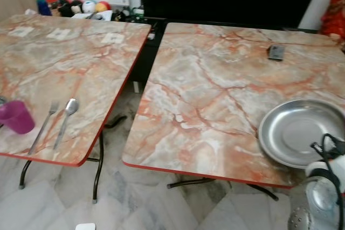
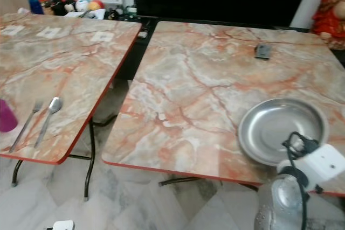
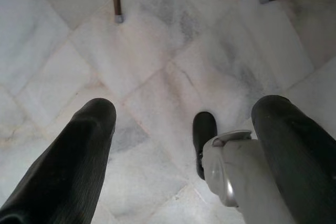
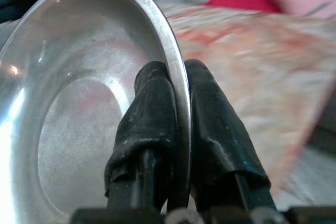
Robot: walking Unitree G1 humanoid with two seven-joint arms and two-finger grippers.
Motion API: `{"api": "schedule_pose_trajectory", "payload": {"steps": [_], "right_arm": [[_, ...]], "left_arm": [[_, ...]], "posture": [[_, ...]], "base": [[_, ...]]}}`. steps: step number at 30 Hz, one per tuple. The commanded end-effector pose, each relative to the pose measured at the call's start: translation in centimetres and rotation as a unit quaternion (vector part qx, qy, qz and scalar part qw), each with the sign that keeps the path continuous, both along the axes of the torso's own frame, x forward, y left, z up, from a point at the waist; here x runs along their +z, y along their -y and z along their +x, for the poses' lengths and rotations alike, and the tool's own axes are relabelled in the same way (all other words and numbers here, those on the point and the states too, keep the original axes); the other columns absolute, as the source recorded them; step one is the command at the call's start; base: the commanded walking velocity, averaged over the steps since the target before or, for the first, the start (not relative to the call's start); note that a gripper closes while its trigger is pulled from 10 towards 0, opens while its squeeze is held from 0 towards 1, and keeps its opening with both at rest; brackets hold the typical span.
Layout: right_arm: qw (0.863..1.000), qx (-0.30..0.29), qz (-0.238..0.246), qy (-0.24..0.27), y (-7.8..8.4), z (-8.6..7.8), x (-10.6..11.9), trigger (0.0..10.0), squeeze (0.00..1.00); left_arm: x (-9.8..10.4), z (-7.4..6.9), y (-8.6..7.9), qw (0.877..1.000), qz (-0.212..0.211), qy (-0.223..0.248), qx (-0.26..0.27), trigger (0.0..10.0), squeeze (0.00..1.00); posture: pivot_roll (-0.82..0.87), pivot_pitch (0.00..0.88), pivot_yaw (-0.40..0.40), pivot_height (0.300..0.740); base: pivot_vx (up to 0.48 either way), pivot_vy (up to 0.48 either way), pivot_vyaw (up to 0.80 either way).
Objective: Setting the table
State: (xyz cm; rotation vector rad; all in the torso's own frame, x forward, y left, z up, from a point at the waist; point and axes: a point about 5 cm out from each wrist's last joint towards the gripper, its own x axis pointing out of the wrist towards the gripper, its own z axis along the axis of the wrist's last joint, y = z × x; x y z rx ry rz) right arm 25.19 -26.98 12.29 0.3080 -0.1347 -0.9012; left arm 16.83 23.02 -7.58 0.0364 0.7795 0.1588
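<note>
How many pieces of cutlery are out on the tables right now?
2: a fork and a spoon, side by side near the left table's front edge, beside the purple cup.

The plate (image 1: 302, 131) is showing glossy polished metal. The tables (image 1: 215, 95) are gleaming with smooth marble-patterned tops. The fork (image 1: 44, 126) and spoon (image 1: 66, 120) are shining metallic beside a purple plastic-looking cup (image 1: 16, 117).

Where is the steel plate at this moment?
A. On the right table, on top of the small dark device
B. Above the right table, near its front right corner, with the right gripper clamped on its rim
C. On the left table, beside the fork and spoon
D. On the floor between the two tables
B: the steel plate is held above the right table, and the right gripper pinches its rim.
</note>
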Motion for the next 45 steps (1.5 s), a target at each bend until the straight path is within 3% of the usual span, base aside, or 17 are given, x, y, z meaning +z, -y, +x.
{"api": "schedule_pose_trajectory", "payload": {"steps": [1, 14, 20, 32, 43, 44, 45], "right_arm": [[1.000, -0.006, 0.004, 0.001, 0.0, -0.3, 0.2, 10.0, 0.00], [0.990, -0.045, 0.132, -0.004, -0.1, -0.9, -1.8, 10.0, 0.00], [0.975, -0.050, 0.215, 0.006, -0.6, -0.6, -3.2, 10.0, 0.00], [0.961, -0.041, 0.273, 0.020, -1.2, -0.1, -3.8, 10.0, 0.00], [0.959, -0.027, 0.281, 0.020, -1.7, 0.3, -3.8, 10.0, 0.00], [0.959, -0.026, 0.280, 0.019, -1.7, 0.3, -3.8, 10.0, 0.05], [0.960, -0.025, 0.279, 0.019, -1.7, 0.3, -3.8, 10.0, 0.33]], "left_arm": [[-0.4, -0.8, 0.0, 1.000, 0.000, -0.015, 0.002, 10.0, 0.00], [-0.4, -0.7, 0.3, 1.000, 0.001, -0.017, -0.014, 10.0, 0.00], [-0.4, -0.6, 0.4, 1.000, 0.003, -0.017, -0.019, 10.0, 0.00], [-0.4, -0.5, 0.6, 0.999, 0.006, -0.019, -0.030, 10.0, 0.00], [-0.4, -0.5, 0.6, 0.999, 0.007, -0.019, -0.032, 10.0, 0.00], [-0.4, -0.5, 0.6, 0.999, 0.007, -0.019, -0.032, 10.0, 0.00], [-0.4, -0.5, 0.6, 0.999, 0.007, -0.019, -0.032, 10.0, 0.00]], "posture": [[0.02, 0.118, -0.034, 0.740], [0.02, 0.109, -0.032, 0.740], [0.01, 0.100, -0.027, 0.740], [0.01, 0.096, -0.027, 0.740], [0.02, 0.095, -0.030, 0.740], [0.01, 0.096, -0.030, 0.740], [0.01, 0.096, -0.030, 0.740]], "base": [[0.000, 0.000, 0.00], [0.000, 0.000, 0.00], [0.000, 0.000, 0.00], [0.000, 0.000, 0.00], [0.000, 0.000, 0.00], [0.000, 0.000, 0.00], [0.000, 0.000, 0.00]]}}
